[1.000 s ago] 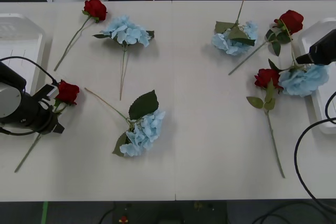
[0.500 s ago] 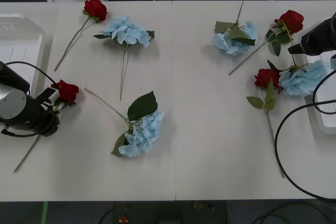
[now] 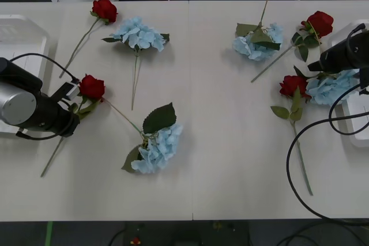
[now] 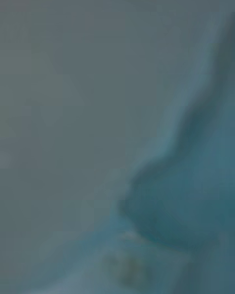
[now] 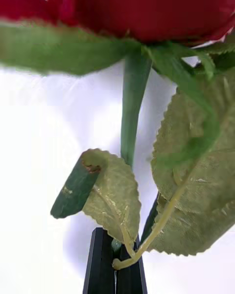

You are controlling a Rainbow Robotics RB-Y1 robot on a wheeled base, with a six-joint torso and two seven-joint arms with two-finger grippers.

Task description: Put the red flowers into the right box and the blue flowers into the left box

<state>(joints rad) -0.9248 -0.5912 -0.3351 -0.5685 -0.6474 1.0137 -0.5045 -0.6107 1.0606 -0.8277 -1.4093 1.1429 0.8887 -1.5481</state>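
Front view, step: left gripper (image 3: 74, 106) carries 1 red rose (image 3: 91, 87), bloom pointing far-right, stem trailing near-left; next it needs a long carry to the right box (image 3: 358, 102).
Right gripper (image 3: 317, 65): beside the blue flower (image 3: 330, 87); jaws unreadable.
Left wrist view: black fingers (image 5: 116, 267) pinch the stem (image 5: 133, 103).

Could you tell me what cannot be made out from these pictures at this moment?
- Right gripper: in the front view the arm body covers its fingers, so open or shut is unknown; the right wrist view is a blue-grey blur.
- Right box: cut by the front view's edge and crossed by the arm and cable.
- Left box: cut by the edge, partly behind the left arm.
- Left gripper: shut on a red rose; the bloom is blurred close up.
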